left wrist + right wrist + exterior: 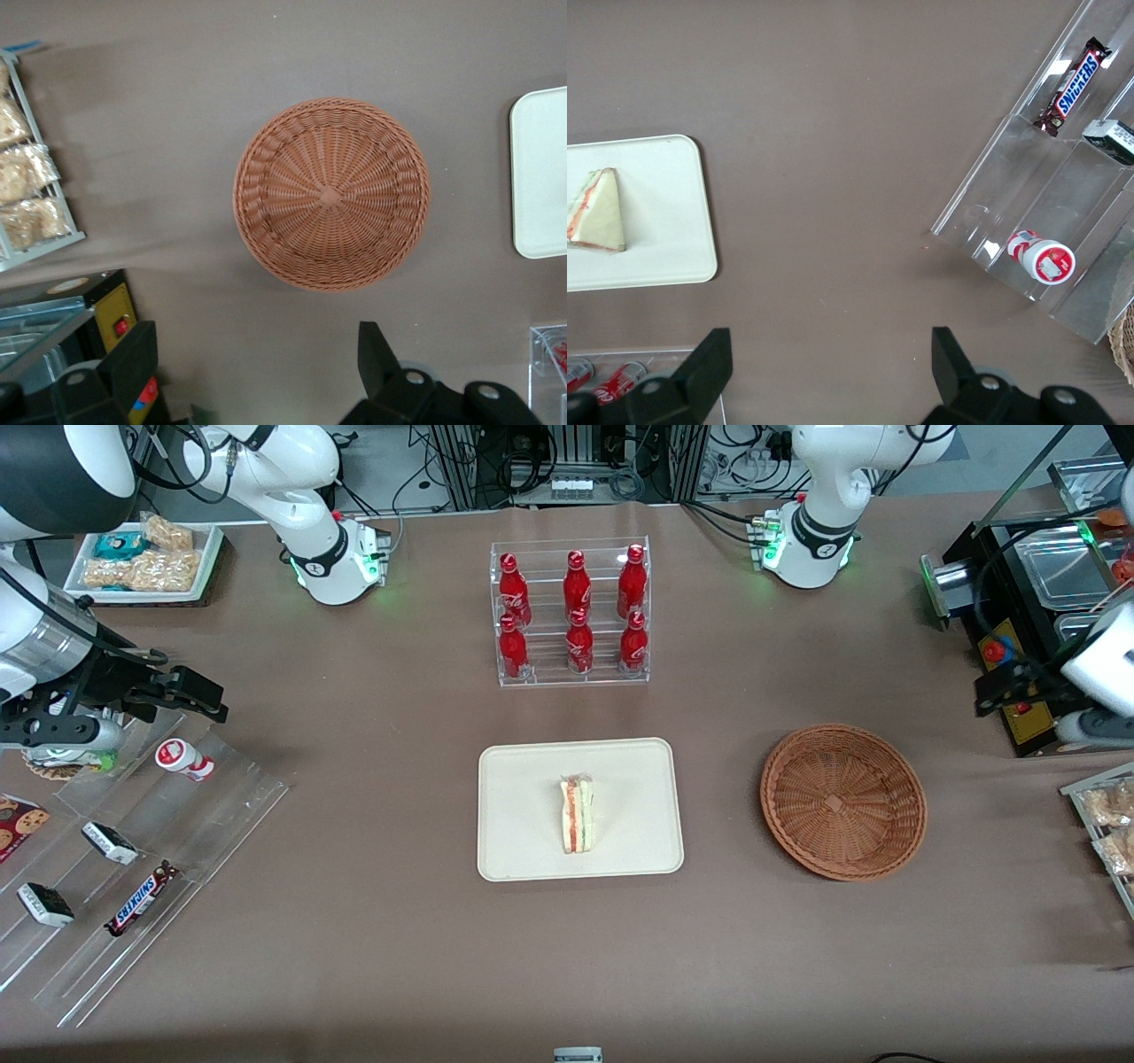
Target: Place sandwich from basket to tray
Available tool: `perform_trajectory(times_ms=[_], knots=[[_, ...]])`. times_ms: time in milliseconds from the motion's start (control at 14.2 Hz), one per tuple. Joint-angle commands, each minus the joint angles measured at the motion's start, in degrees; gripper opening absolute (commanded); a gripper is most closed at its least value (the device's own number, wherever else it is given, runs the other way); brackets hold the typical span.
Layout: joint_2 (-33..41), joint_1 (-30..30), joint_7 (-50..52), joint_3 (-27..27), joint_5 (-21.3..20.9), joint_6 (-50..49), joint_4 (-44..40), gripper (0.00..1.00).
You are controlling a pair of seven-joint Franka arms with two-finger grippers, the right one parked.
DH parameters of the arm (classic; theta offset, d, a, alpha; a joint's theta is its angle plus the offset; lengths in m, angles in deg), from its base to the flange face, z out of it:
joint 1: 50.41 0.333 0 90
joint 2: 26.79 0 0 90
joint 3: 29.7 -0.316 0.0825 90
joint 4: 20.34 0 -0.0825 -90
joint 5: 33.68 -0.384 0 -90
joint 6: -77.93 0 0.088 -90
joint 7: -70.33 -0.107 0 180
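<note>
- Sandwich (pixel 577 815): already down on the tray (pixel 532 850), about in the middle, standing upright, with the red and green stripes showing along one edge.
- Looks light and soft. Easy to squash, and the clear wrap is likely slippery.
- Best to pinch gently across the two flat bread sides, near the thick end, not on the thin tip.
- Basket (pixel 842 802): nothing in it, only the woven bottom showing. Sits beside the tray, toward the working arm's end of the worktop (pixel 354 957), with a bare gap between the two.
- Hand (pixel 257 372): spread wide, both black fingers (pixel 133 359) far apart. Holds nothing and touches nothing.
- Hangs high over the worktop near the basket, looking straight down into it, well apart from the sandwich.
- Job looks done, going by where everything lies: sandwich on the tray, basket with nothing inside.
- Farther from the front camera than the tray: a clear rack of red bottles (pixel 571 611), not part of this job.
</note>
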State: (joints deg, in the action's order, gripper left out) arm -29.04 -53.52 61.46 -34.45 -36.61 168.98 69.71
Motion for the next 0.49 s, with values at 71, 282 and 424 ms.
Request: perform_trajectory(times_ms=[71,282,424], knots=[[2.3,2.3,-1.4,1.8,2.7,1.3,0.9,1.0],[2.2,2.3,-1.1,1.8,2.9,1.3,0.9,1.0],[2.1,2.2,0.3,1.8,3.0,0.8,0.9,1.0]])
